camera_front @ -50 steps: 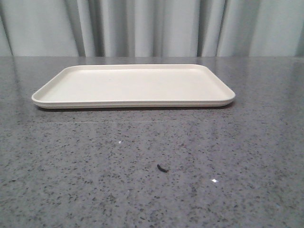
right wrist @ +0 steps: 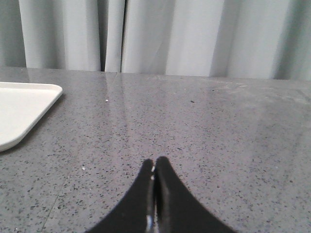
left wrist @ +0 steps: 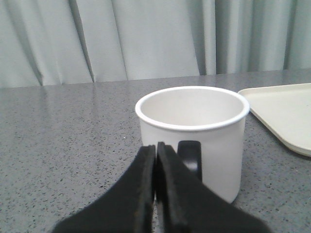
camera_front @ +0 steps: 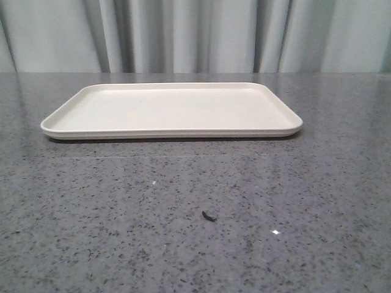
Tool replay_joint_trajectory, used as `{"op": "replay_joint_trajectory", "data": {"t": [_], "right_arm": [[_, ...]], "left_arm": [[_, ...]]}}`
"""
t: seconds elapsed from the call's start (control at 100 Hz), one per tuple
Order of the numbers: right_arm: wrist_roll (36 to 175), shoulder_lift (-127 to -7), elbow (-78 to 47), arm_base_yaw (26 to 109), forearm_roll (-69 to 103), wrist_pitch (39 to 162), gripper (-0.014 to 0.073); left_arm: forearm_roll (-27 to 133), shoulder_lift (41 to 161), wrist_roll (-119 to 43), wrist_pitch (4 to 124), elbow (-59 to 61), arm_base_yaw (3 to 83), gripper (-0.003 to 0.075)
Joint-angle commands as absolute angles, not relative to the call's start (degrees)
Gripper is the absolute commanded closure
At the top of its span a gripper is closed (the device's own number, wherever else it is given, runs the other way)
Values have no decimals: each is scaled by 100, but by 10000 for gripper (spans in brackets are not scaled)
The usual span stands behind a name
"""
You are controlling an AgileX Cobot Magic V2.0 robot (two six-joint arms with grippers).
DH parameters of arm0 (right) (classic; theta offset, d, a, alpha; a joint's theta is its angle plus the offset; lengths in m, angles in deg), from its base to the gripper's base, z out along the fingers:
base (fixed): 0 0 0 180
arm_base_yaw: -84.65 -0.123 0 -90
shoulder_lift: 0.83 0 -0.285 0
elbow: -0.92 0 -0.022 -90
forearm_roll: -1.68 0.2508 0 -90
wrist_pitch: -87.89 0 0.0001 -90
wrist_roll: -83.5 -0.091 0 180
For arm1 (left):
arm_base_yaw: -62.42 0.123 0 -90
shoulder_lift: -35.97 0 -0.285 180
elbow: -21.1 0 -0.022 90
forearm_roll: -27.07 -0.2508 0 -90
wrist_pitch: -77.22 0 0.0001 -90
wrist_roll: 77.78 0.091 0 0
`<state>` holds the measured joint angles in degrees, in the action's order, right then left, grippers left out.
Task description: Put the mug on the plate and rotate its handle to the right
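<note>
The cream plate lies empty at the middle back of the table in the front view. Neither the mug nor any gripper shows in that view. In the left wrist view the white mug stands upright on the table, just beyond my left gripper. Its black handle faces the gripper, a little to one side of the fingertips. The left jaws are pressed together and hold nothing. The plate's corner lies beside the mug. My right gripper is shut and empty above bare table, with the plate's corner off to its side.
A grey speckled table carries everything. A small dark scrap lies on it in front of the plate. A pale curtain hangs behind the table's far edge.
</note>
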<state>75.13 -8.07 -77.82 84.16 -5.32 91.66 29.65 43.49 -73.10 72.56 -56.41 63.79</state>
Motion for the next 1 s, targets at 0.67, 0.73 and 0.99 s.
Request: {"op": "replay_joint_trajectory", "data": {"t": [0.67,0.73,0.99], "right_arm": [[7522,-683,-7747,8457,-602,8697,656],[7522,-694,-7649,8457,-602,8789,656],[7522,-1192,-6756,8457,-602,9657,655]], "left_arm": [[3046,4161,-7325,7786,-5635,6384,739],[3046,4161,-7325,7786,-5586,6384,739],[3171,4540,-7325,7160,-4632,6384,739]]}}
